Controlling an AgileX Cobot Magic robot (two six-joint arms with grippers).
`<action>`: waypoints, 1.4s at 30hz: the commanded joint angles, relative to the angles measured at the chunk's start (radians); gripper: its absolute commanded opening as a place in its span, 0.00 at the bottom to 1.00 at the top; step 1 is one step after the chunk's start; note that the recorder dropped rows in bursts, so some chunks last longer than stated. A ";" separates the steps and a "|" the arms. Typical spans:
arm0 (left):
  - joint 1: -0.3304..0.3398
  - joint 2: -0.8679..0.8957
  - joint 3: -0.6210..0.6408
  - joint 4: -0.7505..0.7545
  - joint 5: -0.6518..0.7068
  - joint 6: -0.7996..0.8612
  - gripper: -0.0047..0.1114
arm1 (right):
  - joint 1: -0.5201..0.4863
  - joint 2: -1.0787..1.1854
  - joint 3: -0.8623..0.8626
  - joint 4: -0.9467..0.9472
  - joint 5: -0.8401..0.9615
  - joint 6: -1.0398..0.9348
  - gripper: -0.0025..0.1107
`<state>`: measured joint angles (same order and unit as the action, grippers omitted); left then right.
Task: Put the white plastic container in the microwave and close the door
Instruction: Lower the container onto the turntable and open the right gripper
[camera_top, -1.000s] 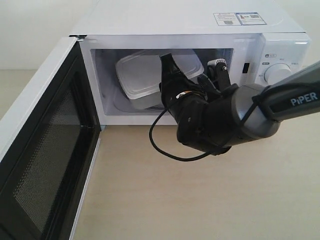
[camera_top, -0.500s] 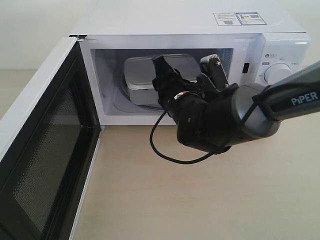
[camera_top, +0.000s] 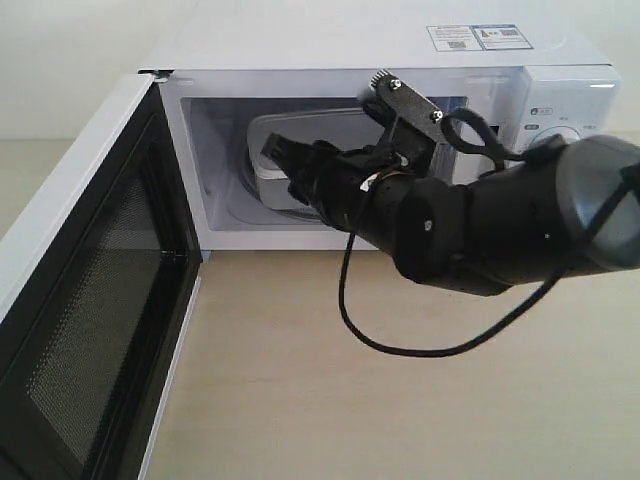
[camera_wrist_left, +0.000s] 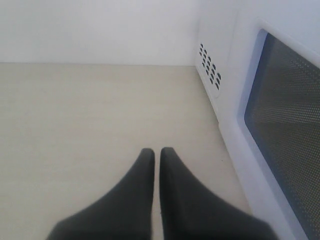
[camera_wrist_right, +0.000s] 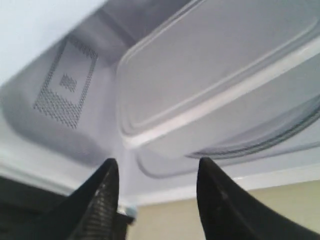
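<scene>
The white plastic container (camera_top: 300, 128) lies flat inside the microwave (camera_top: 350, 40), on the glass turntable (camera_wrist_right: 280, 137). In the right wrist view the container (camera_wrist_right: 210, 75) fills the upper part, lid up and apart from the fingers. My right gripper (camera_top: 322, 113) hangs open at the cavity mouth, rolled sideways, with nothing between its fingers; it shows in its own view as the right gripper (camera_wrist_right: 157, 162). The door (camera_top: 90, 280) stands wide open at the left, black mesh face showing. My left gripper (camera_wrist_left: 156, 150) is shut and empty, low over the table beside the door's outer face (camera_wrist_left: 235, 125).
The right arm's black cable (camera_top: 400, 340) loops down over the wooden table (camera_top: 300, 400) in front of the microwave. A knob (camera_top: 555, 140) on the right panel is partly hidden by the arm. Side vents (camera_wrist_left: 210, 65) show in the left wrist view.
The container went from tilted in my right gripper to lying flat on the turntable. The gripper let go, opened wide, rolled sideways and drew back slightly.
</scene>
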<state>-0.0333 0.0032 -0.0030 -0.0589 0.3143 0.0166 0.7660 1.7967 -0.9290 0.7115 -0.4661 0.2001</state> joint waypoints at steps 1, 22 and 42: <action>0.002 -0.003 0.003 0.000 0.001 -0.008 0.08 | 0.001 -0.073 0.061 -0.008 0.051 -0.232 0.44; 0.002 -0.003 0.003 0.000 0.001 -0.008 0.08 | 0.001 0.027 0.080 -0.027 -0.184 -0.542 0.02; 0.002 -0.003 0.003 0.000 0.001 -0.008 0.08 | -0.001 0.302 -0.086 -0.113 -0.421 -0.461 0.02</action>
<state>-0.0333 0.0032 -0.0030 -0.0589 0.3143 0.0166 0.7660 2.0771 -0.9813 0.5892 -0.8771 -0.2523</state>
